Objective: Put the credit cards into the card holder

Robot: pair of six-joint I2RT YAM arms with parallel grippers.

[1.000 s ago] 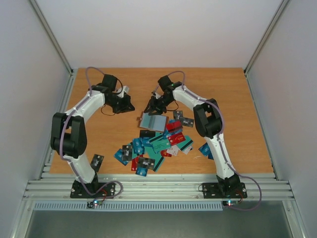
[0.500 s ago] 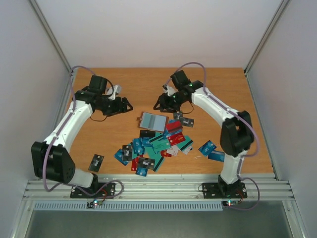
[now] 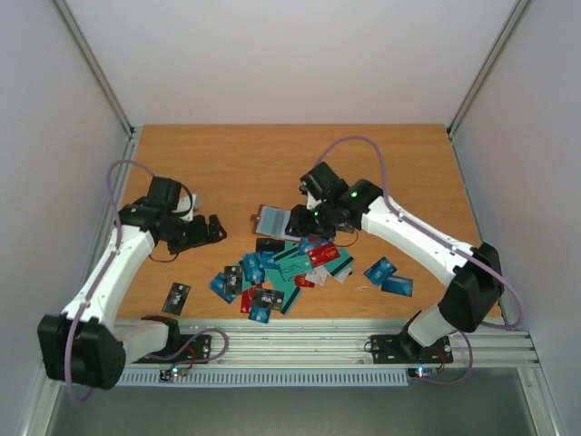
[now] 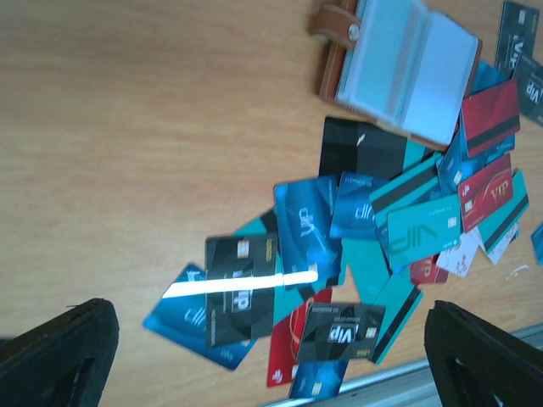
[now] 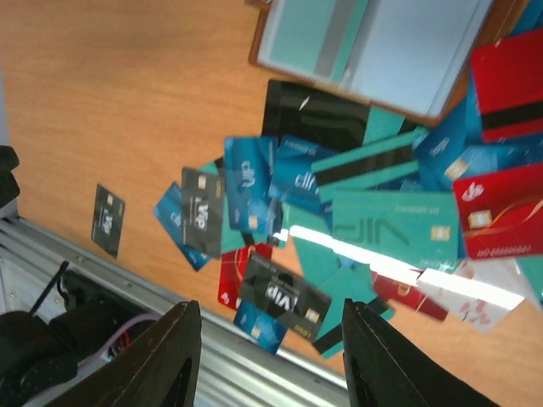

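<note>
Left gripper [image 3: 214, 229], jaws spread wide and holding nothing, hangs over the bare table [image 3: 218, 163] to the left of the credit cards [image 3: 281, 268]. Right gripper [image 3: 307, 221], jaws parted with nothing between them, hangs over the right part of the card holder [image 3: 275, 221]. The card holder lies open and flat near the table's middle, at the far edge of the card heap and touching it. Its brown, leather-like cover shows only as a thin border around pale, translucent sleeves, and the right wrist view shows a teal card through one sleeve. The holder's long axis runs left to right in the overhead view, with the right end tilted slightly toward the near side. A brown snap tab [image 4: 336, 24] projects from its left end, toward the left arm. The credit cards form a loose, overlapping heap on the near side of the holder. They are mostly blue and teal with some red, black and white, and their long axes point every way. One black card [image 3: 176, 297] lies apart at near left, and two blue cards [image 3: 382, 271] lie apart at near right.
</note>
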